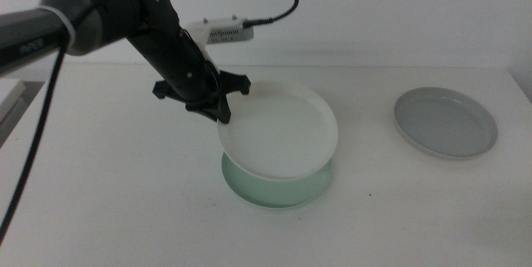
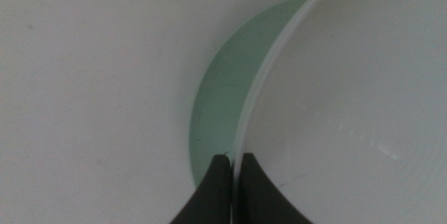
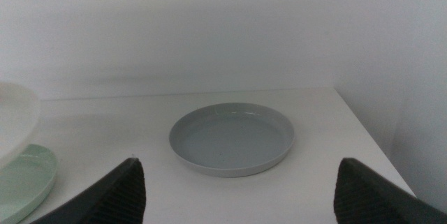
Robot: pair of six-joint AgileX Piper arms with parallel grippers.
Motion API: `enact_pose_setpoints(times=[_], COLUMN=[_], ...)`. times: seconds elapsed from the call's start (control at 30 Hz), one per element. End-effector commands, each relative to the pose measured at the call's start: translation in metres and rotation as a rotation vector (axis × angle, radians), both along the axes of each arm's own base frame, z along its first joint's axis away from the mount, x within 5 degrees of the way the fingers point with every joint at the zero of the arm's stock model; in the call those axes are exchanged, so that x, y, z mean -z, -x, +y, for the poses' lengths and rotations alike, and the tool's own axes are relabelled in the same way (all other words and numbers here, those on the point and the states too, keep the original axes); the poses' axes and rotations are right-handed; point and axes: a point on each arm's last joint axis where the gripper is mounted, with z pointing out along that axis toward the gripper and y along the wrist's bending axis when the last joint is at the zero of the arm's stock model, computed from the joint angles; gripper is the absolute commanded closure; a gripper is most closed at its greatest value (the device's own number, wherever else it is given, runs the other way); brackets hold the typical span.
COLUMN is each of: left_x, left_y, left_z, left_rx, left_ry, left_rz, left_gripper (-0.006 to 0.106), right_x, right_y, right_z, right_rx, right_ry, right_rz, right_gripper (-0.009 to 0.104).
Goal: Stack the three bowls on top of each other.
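The left gripper [image 1: 218, 99] has its jaws pinched shut on the left rim of the white bowl [image 1: 281, 131], one jaw inside the rim and one outside, as the left wrist view shows. The bowl hangs tilted — the gripped side raised, the far side dipping toward the mint green bowl [image 1: 278, 188], which lies flat on the worktop [image 1: 108, 200] directly beneath it. Whether the low edge is already touching the green bowl cannot be told from these views.

The relation that matters is the overlap: in the middle view the white bowl sits slightly back of the green one, so a crescent of green shows along the front edge. Judging by that, the white bowl needs only a small shift and a levelling before it is released — a round bowl has no long axis to align, only its tilt and centre.

The grey bowl [image 1: 445, 122] rests flat, opening up, well apart to the right. The right gripper [image 3: 241, 189] waits near it with jaws spread wide, and is plainly the nearer arm for that bowl.
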Motion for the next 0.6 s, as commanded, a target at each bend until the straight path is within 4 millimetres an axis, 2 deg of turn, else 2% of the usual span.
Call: enact_pose_setpoints(times=[0.0, 0.23, 0.57], left_x=[0.012, 0.042, 0.045], left_y=[-0.001, -0.007, -0.007], left_z=[-0.003, -0.007, -0.007], left_rx=[0.008, 0.022, 0.039], left_ry=[0.005, 0.01, 0.002], left_rz=[0.034, 0.104, 0.102], left_gripper=[0.102, 0.102, 0.102], right_x=[0.0, 0.0, 0.0], right_y=[0.0, 0.0, 0.0], right_z=[0.0, 0.0, 0.0], right_rx=[-0.002, -0.002, -0.002], right_ry=[0.015, 0.015, 0.015], right_rz=[-0.005, -0.005, -0.005], right_gripper=[0.002, 0.002, 0.002])
